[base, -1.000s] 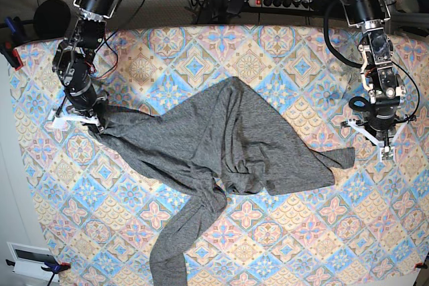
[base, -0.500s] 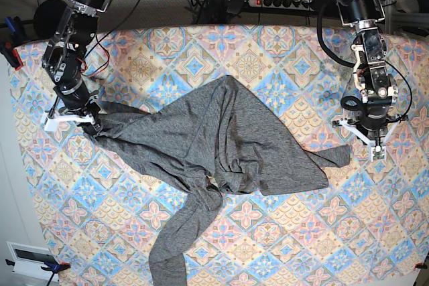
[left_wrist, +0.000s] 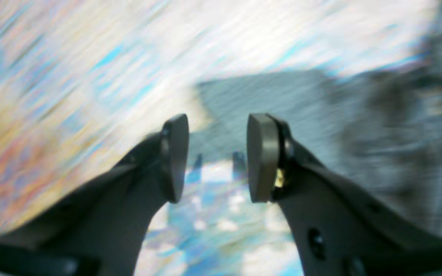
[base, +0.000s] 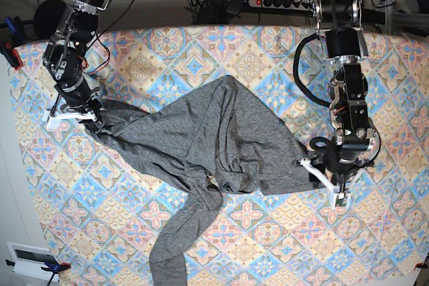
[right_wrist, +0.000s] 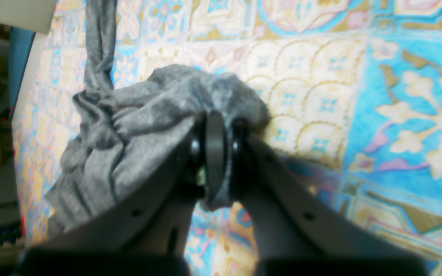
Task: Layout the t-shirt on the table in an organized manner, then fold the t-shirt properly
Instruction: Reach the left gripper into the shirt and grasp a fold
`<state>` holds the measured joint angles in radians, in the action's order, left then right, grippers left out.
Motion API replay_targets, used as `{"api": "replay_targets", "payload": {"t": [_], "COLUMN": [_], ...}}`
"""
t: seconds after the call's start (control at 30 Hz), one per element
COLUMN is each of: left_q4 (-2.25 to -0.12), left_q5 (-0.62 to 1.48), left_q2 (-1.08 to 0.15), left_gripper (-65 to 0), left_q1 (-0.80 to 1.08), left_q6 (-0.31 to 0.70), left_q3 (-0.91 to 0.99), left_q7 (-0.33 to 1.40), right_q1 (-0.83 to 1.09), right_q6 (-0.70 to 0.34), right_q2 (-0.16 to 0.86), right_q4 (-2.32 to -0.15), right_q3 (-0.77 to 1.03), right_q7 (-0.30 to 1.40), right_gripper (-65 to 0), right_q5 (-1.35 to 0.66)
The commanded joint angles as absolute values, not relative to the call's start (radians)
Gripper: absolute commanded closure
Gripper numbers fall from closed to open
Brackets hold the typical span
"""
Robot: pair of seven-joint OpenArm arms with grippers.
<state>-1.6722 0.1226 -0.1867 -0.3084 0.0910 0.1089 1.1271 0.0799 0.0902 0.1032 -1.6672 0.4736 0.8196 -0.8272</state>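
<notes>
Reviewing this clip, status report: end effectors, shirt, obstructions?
Right end effector shut on t-shirt. Left end effector open, empty, above shirt's edge. Shirt bunched, unfolded, one sleeve trailing. Nothing seen in the way.

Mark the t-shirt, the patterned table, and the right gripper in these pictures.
T-shirt (base: 184, 132): base view, on the grey body fabric.
Patterned table (base: 248, 246): base view, on a bare stretch of tiles.
Right gripper (right_wrist: 221, 134): right wrist view, between the fingertips, jaws shut on the t-shirt.
</notes>
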Motion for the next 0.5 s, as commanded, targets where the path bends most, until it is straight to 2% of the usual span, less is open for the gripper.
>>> {"api": "replay_targets", "payload": {"t": [0.0,0.2,0.47], "left_q4": [-1.656,-1.44,-1.254], "left_q5": [0.137,0.228,0.386], "left_q2": [-0.179,-0.082,-0.036], "left_gripper": [-25.0,-25.0,-25.0], "left_q1": [-0.357,-0.481,-0.562], "left_q6": [0.087,0.087,0.085], "left_q3": [0.105,0.099,0.136], "left_q7": [1.132,1.26,1.262], "right_q1": [0.068,0.067,0.067], "right_q6": [0.084,0.084,0.084], "right_q2": [0.117,0.117,0.117], "right_q4": [-1.685,-1.685,-1.685], "right_q3": [0.476,0.476,0.476], "right_q7": [0.805,0.805,0.805], "right_gripper": [0.0,0.0,0.0], "right_q5": [-0.84,-0.84,-0.84]}}
